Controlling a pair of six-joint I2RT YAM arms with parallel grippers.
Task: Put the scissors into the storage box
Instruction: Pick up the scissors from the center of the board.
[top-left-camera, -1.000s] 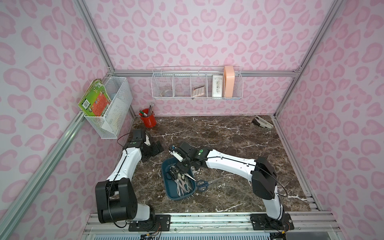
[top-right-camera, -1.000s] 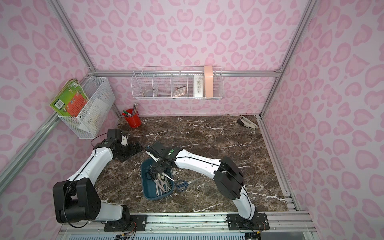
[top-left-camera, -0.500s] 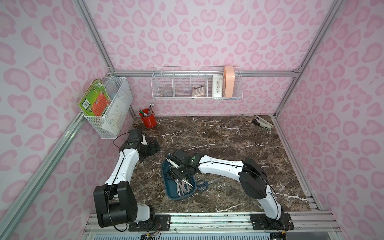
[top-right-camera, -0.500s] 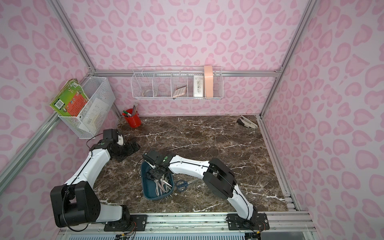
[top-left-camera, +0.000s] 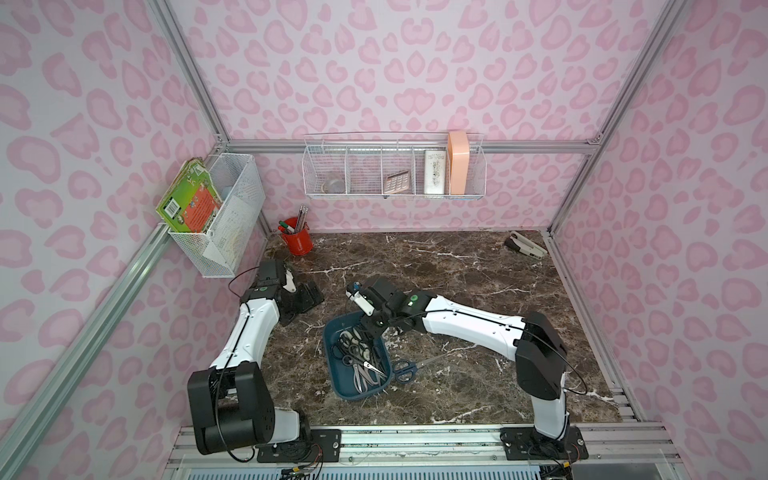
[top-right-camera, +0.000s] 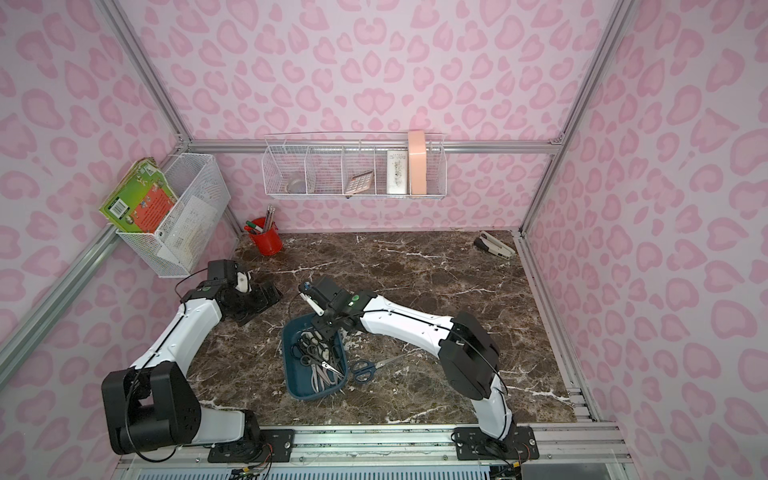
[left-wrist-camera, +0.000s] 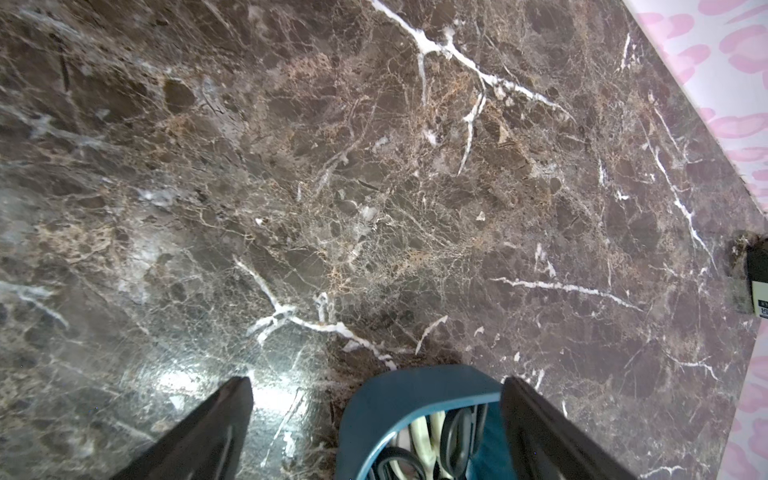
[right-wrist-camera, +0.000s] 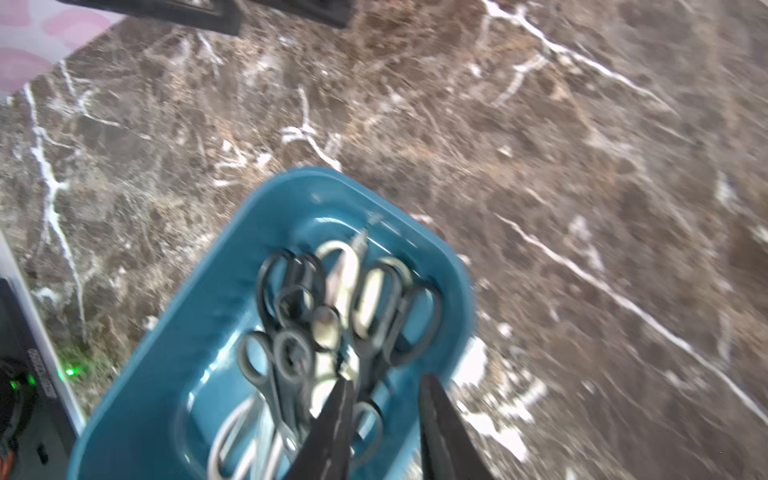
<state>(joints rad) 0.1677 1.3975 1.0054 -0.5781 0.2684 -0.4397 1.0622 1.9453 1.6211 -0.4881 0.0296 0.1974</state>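
The storage box (top-left-camera: 337, 374), a shallow teal tray, lies near the table's front middle in both top views (top-right-camera: 296, 374). Several scissors (top-left-camera: 357, 358) are piled inside, black-handled and cream-handled (right-wrist-camera: 332, 303). One blue-handled pair (top-left-camera: 405, 370) lies on the marble just right of the box (top-right-camera: 361, 370). My right gripper (right-wrist-camera: 386, 380) hovers over the box's far end (top-left-camera: 371, 326), its jaws parted with nothing between them. My left gripper (left-wrist-camera: 376, 380) stands open off the box's far-left corner (top-left-camera: 309, 297). The box's end (left-wrist-camera: 395, 399) shows between its fingers.
A red pencil cup (top-left-camera: 297, 243) stands at the back left and a stapler (top-left-camera: 525, 245) at the back right. White wire baskets hang on the back wall (top-left-camera: 392, 172) and the left wall (top-left-camera: 220, 216). Aluminium rails edge the table.
My right gripper dipped into the box with a pair of scissors, parted its jaws and rose a little; that pair now lies in the pile. The left arm barely moved.
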